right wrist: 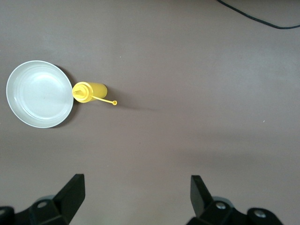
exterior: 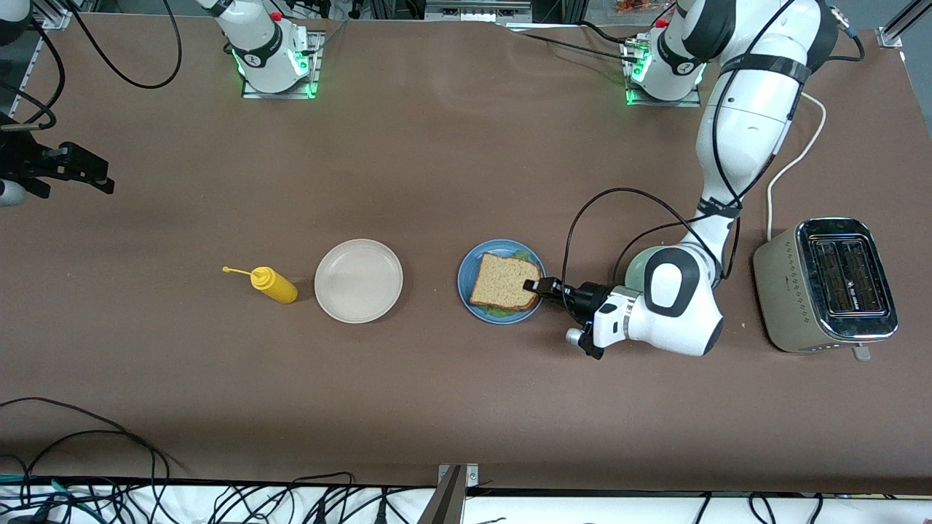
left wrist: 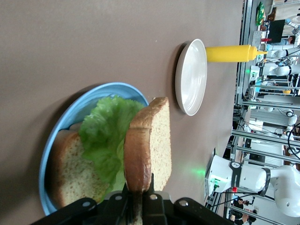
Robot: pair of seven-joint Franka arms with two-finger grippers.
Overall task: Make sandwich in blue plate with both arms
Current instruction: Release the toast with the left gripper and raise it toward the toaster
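Brown wholegrain top slice (left wrist: 147,145) is pinched in the left pincer (left wrist: 140,197) right above the ruffled green lettuce (left wrist: 105,136) on the round blue plate (left wrist: 61,126); right pincer (right wrist: 136,187) is parked wide open, waiting.

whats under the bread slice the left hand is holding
The left hand grips the top bread slice over the blue plate. Under it lie a lettuce leaf and a bottom bread slice. Anything under those is covered.

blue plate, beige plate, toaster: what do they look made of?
Blue plate: probably plastic or melamine; flat, even colour with a dull sheen, thin rim. Ceramic not ruled out.
Beige plate: smooth and glossy with soft highlights, so glazed ceramic or hard plastic; cannot tell which.
Toaster: mirror-bright top plate looks like polished metal; the sides are matte beige, painted metal or plastic.
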